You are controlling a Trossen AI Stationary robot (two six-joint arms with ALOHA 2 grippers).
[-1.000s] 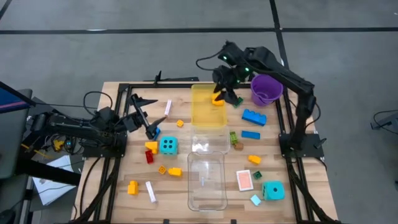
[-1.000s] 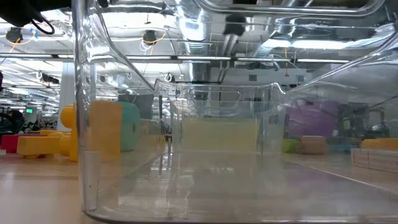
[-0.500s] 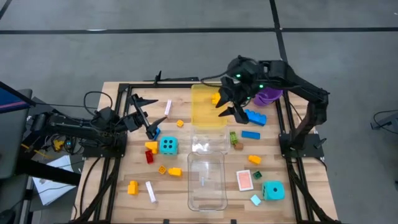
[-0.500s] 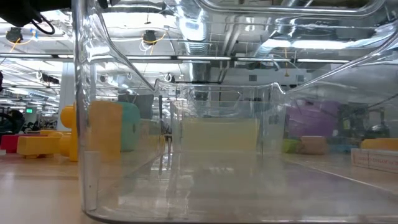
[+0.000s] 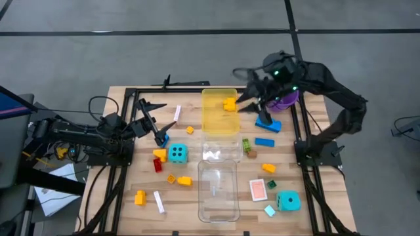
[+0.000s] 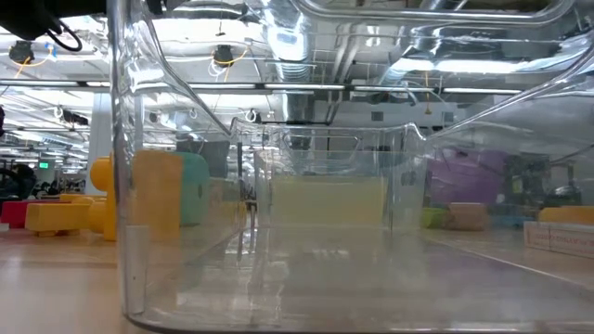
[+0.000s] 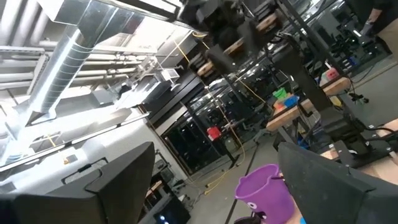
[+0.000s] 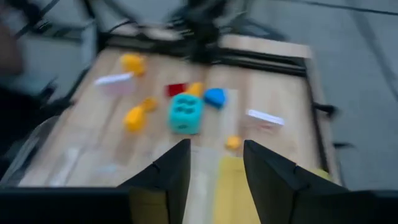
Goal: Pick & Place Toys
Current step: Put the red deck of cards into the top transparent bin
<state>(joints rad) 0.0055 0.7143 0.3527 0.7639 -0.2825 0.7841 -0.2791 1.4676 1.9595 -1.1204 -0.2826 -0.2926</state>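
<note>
Entry, right tool [image 5: 252, 103]: you find it hovering over the far right part of the tabletop [image 5: 197, 141], between the yellow-tinted tray [image 5: 219, 121] and the purple bucket [image 5: 283, 98], its two fingers parted with nothing between them, as the right wrist view confirms. Nearest visible loose toy: the large blue brick [image 5: 268, 122], just beside and slightly nearer you than the tool, long axis running roughly left-right with a slight tilt; a flat blue brick [image 5: 264, 141] lies a little further toward you. One yellow brick [image 5: 229, 103] already rests in the yellow-tinted tray. Left tool [image 5: 152, 117]: waits, spread wide and empty, over the left side, close to the cyan die [image 5: 177, 153] and a small blue piece [image 5: 164, 137]. Your right arm is clearly the nearer one for the blue bricks. Remaining stock lies scattered: a second cyan die [image 5: 287, 200], a pink-backed card [image 5: 258, 189], assorted small bricks. Obscured: the low view is filled by the clear tray [image 6: 278, 186], and the right wrist view is smeared, so exact finger alignment over the brick is hard to judge.
</note>
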